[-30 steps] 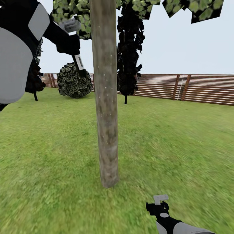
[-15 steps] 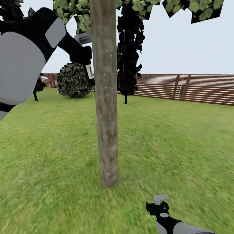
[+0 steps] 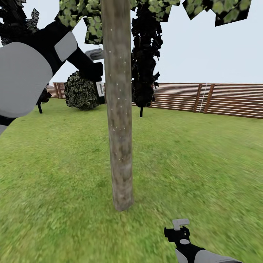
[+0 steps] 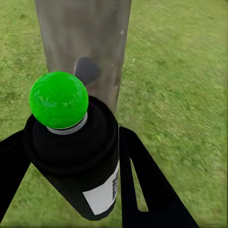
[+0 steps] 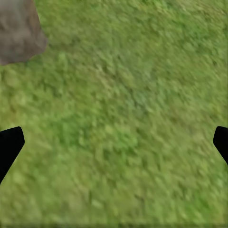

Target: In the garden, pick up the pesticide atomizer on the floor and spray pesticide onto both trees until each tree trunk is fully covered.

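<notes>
Spraying looks to be the step in hand. Head view: left gripper is clamping the pesticide atomizer high up, just beside the tree trunk, where white specks are dotting the bark. Right gripper is hanging low in front and to the right of the trunk's foot; its state I cannot tell here. A round bush, dark cypress and fence are standing well behind the trunk, the bush partly hidden by the left arm.

Left wrist view: fingers are squeezing the black bottle, facing the trunk. Next move probably calls for sweeping the nozzle along uncovered bark.

Right wrist view: fingertips are standing wide apart over grass, holding nothing.
</notes>
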